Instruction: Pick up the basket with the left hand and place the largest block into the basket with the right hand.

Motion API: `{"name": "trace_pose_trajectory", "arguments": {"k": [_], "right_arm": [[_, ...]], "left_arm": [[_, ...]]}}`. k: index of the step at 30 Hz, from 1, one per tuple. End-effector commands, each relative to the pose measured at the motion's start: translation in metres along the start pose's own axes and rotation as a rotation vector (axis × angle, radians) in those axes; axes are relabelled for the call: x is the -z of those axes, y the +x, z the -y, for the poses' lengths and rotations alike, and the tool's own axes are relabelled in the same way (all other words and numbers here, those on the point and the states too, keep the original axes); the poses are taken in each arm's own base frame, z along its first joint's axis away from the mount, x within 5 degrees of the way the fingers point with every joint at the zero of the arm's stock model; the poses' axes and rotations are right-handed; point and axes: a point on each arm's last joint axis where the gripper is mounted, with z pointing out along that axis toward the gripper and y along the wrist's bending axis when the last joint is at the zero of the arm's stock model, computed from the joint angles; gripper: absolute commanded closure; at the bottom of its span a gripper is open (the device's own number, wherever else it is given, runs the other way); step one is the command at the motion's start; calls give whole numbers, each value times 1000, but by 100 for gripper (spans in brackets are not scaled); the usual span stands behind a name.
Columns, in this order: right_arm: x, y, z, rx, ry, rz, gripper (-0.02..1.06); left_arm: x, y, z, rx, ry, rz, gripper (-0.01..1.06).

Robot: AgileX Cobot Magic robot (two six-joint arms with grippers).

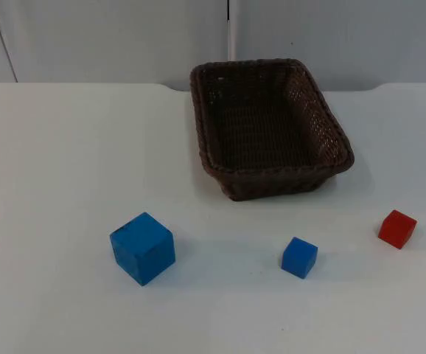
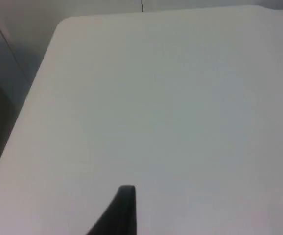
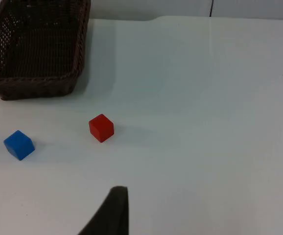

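Observation:
A dark brown woven basket (image 1: 272,183) stands empty at the back middle of the table. The largest block, a blue cube (image 1: 142,248), rests in front of the basket, toward the left. A small blue cube (image 1: 299,257) and a small red cube (image 1: 397,228) lie to the right of it. My left gripper (image 2: 127,198) hangs over bare table top by the table's left edge, far from the basket. My right gripper (image 3: 117,198) hovers over the right side, with the red cube (image 3: 101,128), the small blue cube (image 3: 19,145) and the basket (image 3: 34,83) ahead of it.
The white table (image 1: 51,184) ends at a grey partition wall (image 1: 110,37) behind the basket. The table's left edge (image 2: 34,93) drops off beside my left gripper.

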Motion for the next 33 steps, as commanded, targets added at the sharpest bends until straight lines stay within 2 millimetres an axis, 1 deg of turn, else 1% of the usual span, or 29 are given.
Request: {"name": "trace_pose_trajectory", "arguments": {"k": [1,5,8,9,10,11,15,17,20,22,25,27,31,32,33], "right_arm": [[0,0,0,-4,3,4,-1],[0,0,0,-4,3,4,-1],[0,0,0,-4,3,4,-1],[0,0,0,-4,3,4,-1],[0,0,0,-4,3,4,-1],[0,0,0,-4,3,4,-1],[0,0,0,-4,3,4,-1],[0,0,0,-4,3,4,-1],[0,0,0,-4,3,4,-1],[0,0,0,-4,3,4,-1],[0,0,0,-4,3,4,-1],[0,0,0,-4,3,4,-1],[0,0,0,-4,3,4,-1],[0,0,0,-4,3,4,-1],[0,0,0,-4,3,4,-1]], "left_arm": [[4,-5,-1,-5,2,45,0],[7,-17,-1,-7,2,58,0],[5,-33,-2,-8,4,52,0],[5,-33,-2,-8,4,52,0],[2,-40,-1,-7,9,58,0],[1,-42,-1,-6,11,62,0],[-12,-55,3,23,58,44,0],[-15,-57,4,33,71,35,0],[-28,-63,8,57,102,-8,0],[-29,-64,8,56,105,-11,0],[-41,-73,13,62,155,-1,1],[-43,-75,14,69,165,1,2],[-62,-82,17,94,187,-42,2],[-62,-82,17,94,187,-42,2],[-67,-82,17,86,192,-62,2]]}}
